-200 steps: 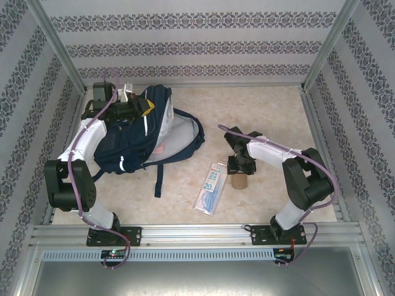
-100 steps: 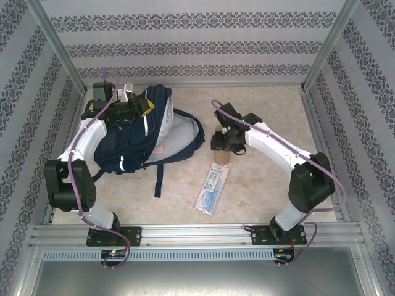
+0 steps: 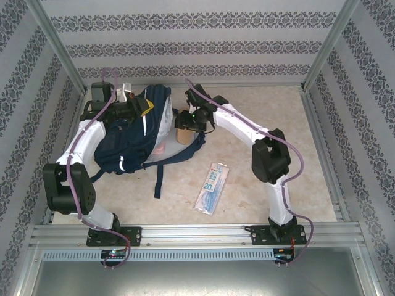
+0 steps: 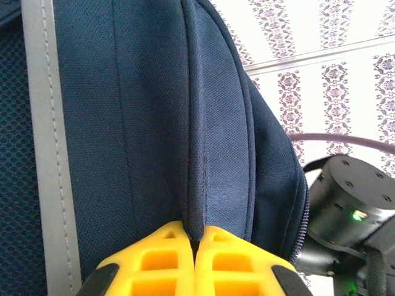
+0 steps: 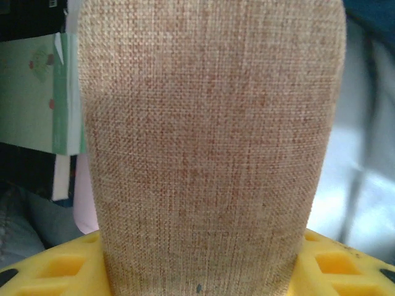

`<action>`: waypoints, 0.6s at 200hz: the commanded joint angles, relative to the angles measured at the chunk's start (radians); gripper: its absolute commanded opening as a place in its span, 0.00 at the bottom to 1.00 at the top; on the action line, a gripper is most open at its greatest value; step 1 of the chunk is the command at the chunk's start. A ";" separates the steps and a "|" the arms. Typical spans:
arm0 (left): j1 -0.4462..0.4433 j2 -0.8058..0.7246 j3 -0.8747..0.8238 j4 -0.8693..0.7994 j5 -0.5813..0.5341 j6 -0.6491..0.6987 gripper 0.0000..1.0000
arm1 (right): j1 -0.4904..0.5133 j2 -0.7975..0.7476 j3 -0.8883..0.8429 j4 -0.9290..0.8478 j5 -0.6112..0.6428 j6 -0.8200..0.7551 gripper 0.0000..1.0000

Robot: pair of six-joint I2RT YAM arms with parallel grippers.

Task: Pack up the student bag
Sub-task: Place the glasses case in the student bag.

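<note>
Student bag (image 3: 126, 151), large navy fabric backpack, upper left of overhead frame. Left gripper (image 4: 194, 253) clenched on its seam, likely propping mouth open. Right gripper (image 3: 188, 121) grasping tan woven pouch (image 5: 210, 142) over opening.

The bag (image 4: 154, 123) is showing navy woven cloth, matt and finely grained, with a smoother grey stripe (image 4: 44, 160) stitched along it. The pouch (image 5: 210, 142) is showing a coarse tan weave, rough like burlap. The left fingers (image 4: 160, 262) and right fingers (image 5: 55, 268) are looking like matt yellow moulded plastic. The packet (image 3: 211, 187) is glinting as glossy film on the smooth, marbled table (image 3: 265, 111).
</note>
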 commanded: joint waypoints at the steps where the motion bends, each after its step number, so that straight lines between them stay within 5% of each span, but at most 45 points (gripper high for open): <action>1: -0.009 -0.072 0.003 0.092 0.070 -0.023 0.00 | 0.024 0.067 0.089 -0.002 -0.056 0.045 0.45; 56: -0.009 -0.083 -0.005 0.092 0.063 -0.027 0.00 | 0.045 0.222 0.211 -0.101 -0.020 0.064 0.45; 85: -0.009 -0.078 -0.008 0.092 0.058 -0.027 0.00 | 0.052 0.228 0.205 -0.109 -0.029 0.069 0.71; 120: -0.009 -0.075 -0.015 0.086 0.051 -0.018 0.00 | 0.049 0.161 0.175 -0.102 0.008 0.050 0.81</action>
